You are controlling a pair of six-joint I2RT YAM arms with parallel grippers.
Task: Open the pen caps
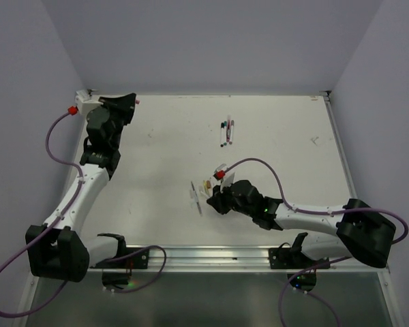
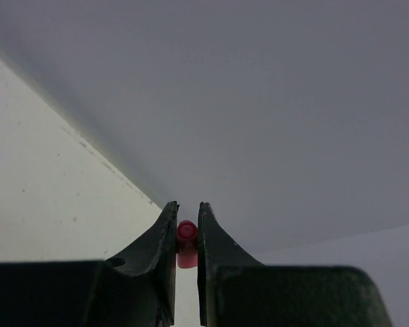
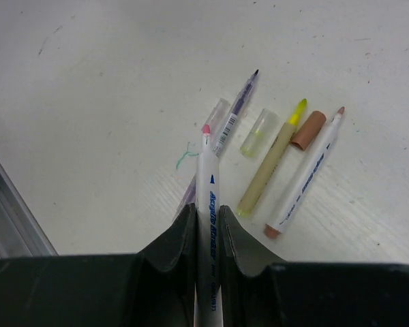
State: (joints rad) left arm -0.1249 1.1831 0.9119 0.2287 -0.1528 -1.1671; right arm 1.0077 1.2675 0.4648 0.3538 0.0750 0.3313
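The pink pen cap (image 2: 186, 235), light, rigid and likely slippery, so best pinched across its middle, is sitting clamped in the left gripper (image 2: 187, 211) near the table (image 1: 163, 136)'s far left corner, while the right gripper (image 3: 206, 212) is clamping an uncapped pink-tipped pen (image 3: 208, 180).

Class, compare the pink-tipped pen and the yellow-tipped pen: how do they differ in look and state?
The pink-tipped pen has a white barrel with blue print; the yellow-tipped pen has a tan barrel. The pink-tipped pen is clamped in the right end effector; the yellow-tipped pen lies free on the table. Both are uncapped.
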